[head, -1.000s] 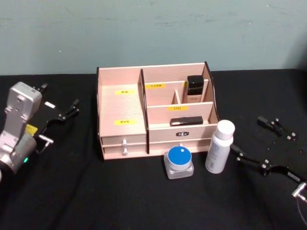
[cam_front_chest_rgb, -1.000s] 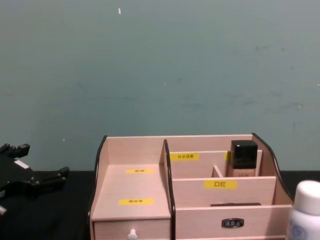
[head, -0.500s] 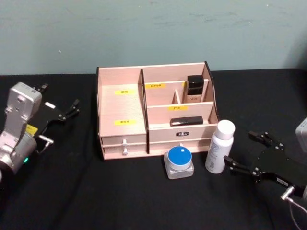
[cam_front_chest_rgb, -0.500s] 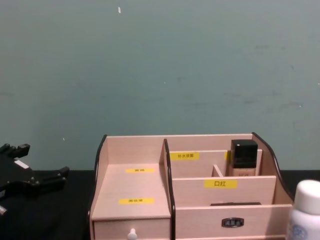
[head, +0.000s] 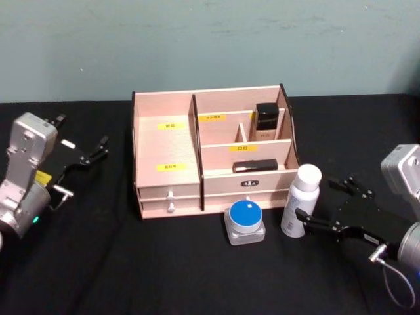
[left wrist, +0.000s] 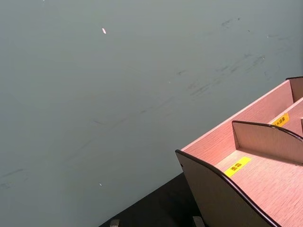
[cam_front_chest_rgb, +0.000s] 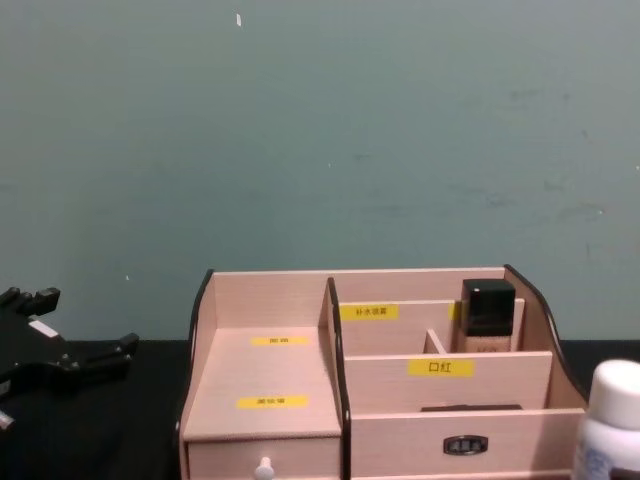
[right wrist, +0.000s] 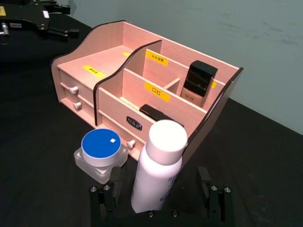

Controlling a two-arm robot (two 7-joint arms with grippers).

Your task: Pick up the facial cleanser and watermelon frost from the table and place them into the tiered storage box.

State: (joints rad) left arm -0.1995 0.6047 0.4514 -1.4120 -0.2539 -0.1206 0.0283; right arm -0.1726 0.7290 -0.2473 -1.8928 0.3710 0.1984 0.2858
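Note:
A white bottle (head: 300,203) with a white cap stands in front of the tiered storage box (head: 167,147), at its right end. A clear square jar (head: 245,222) with a blue lid sits just left of the bottle. No label tells me which is the facial cleanser and which the watermelon frost. My right gripper (head: 316,199) is open at the bottle's right side. In the right wrist view the bottle (right wrist: 156,175) stands between its two fingers (right wrist: 111,189), with gaps on both sides. My left gripper (head: 100,148) is held open above the table, left of the box.
The box holds a black-capped bottle (head: 266,121) in a back compartment and a flat black item (head: 254,166) in the front right tier. Its left tiers (cam_front_chest_rgb: 270,375) are bare. Black cloth covers the table, and a teal wall stands close behind.
My right gripper has moved in from the right edge toward the white bottle, and its open fingers are now at the bottle's mid-height. The left arm, bottle and jar have not moved.

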